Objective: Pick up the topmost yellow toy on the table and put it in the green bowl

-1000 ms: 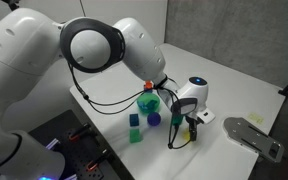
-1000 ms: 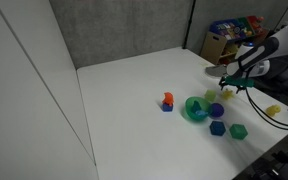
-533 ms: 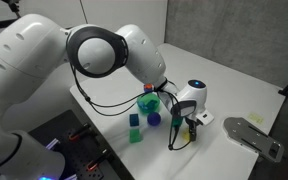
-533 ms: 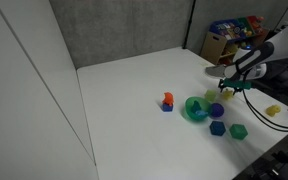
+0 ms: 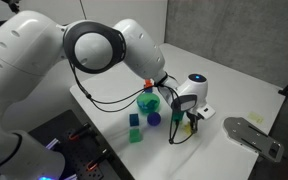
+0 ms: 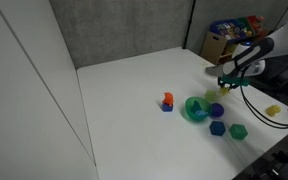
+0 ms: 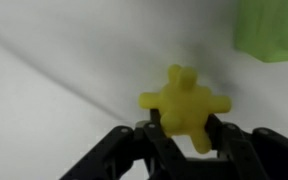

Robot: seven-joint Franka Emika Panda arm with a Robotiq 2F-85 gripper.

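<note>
In the wrist view the topmost yellow toy [image 7: 184,103], a small spiky star, sits pinched between my two black fingers [image 7: 154,132]. My gripper [image 7: 184,126] is shut on it just over the white table. In an exterior view the gripper [image 6: 222,82] hangs a short way beyond the green bowl [image 6: 195,108]. The toy itself is small but visible there. Seen from the opposite side, the teal bowl [image 5: 149,103] stands just beside my wrist [image 5: 189,98].
A pale yellow-green cube [image 7: 274,30] lies close behind the toy. Blue [image 6: 217,128] and green [image 6: 238,130] blocks lie near the bowl, with an orange-on-blue stack [image 6: 167,101] at its other side. A cable [image 6: 259,108] trails across the table, and a second yellow piece [image 6: 273,110] lies near its edge.
The jaws have gone from wide open to shut around the yellow toy. The hand has shifted slightly.
</note>
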